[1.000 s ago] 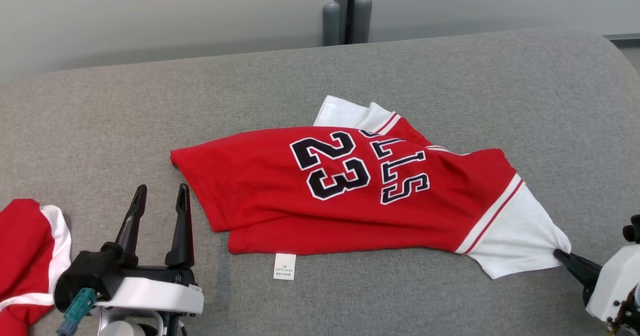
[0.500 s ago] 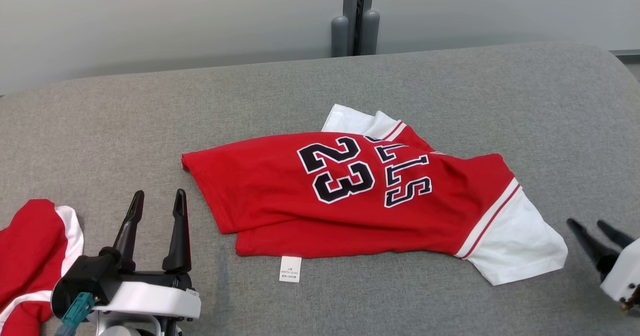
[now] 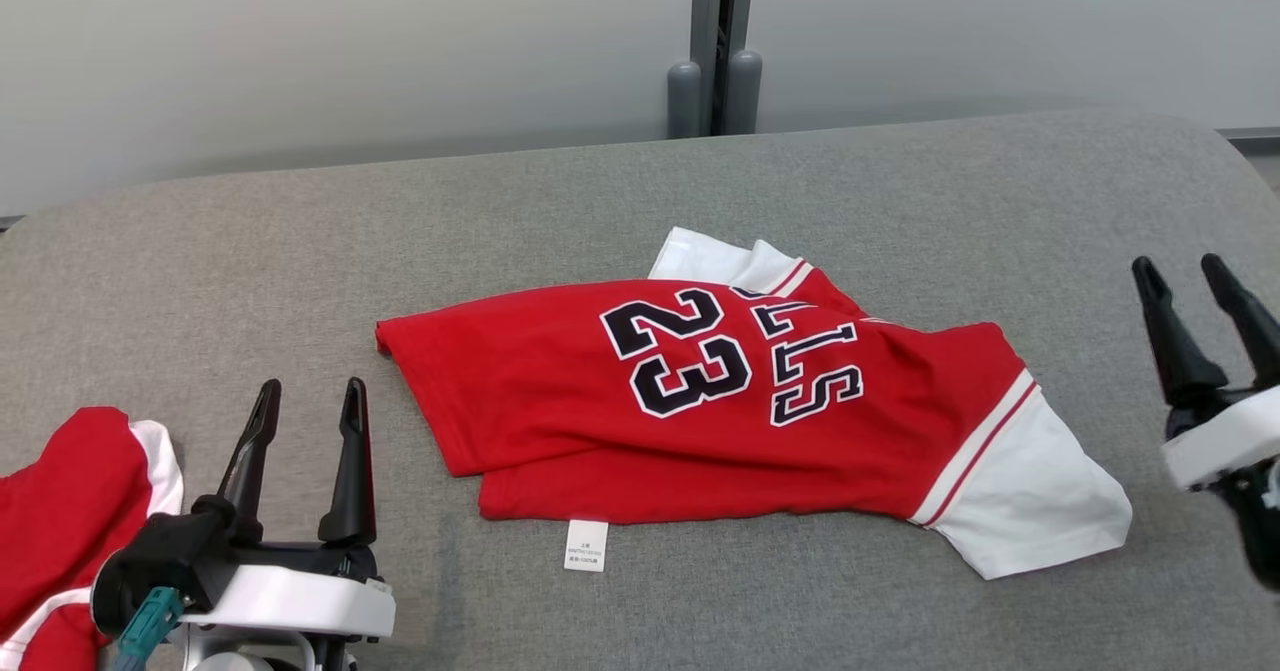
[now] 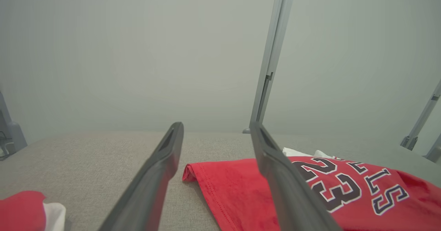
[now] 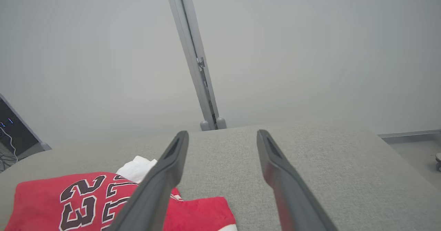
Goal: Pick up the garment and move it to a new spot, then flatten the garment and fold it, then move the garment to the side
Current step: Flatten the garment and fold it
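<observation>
Two garments lie on the grey cushion (image 3: 500,201). The shirt (image 3: 560,391) to be handled is red, with the number 23 and dark letters on it. It is spread across the middle of the cushion, roughly flat but with its near edge doubled over. It has two white sleeves: one (image 3: 1040,496) juts out at its right end and the other (image 3: 705,256) peeks from under its far edge. One small white label (image 3: 585,545) sticks out from its near hem and lies on the cushion. The second garment (image 3: 60,511), also red and white, is bunched at the cushion's near left corner, well apart from the shirt.

There are two grippers, each with two dark fingers. The left gripper (image 3: 311,388) has its fingers spread wide and nothing between them. It is held well above the cushion at the near left, between the bunched garment and the shirt's left end, and touches neither. Its fingers point away from the robot. In the left wrist view they reach out level, well above the cushion, with the shirt's left corner showing between and past them.

The right gripper (image 3: 1178,264) is also wide open and empty. It hangs to the right of the shirt, clear of the white sleeve, with its fingers tilted up and slightly left. In the right wrist view bare cushion shows between its fingers, and the shirt lies off to the lower left.

Behind the cushion stands one grey post (image 3: 722,41) against the pale wall.
</observation>
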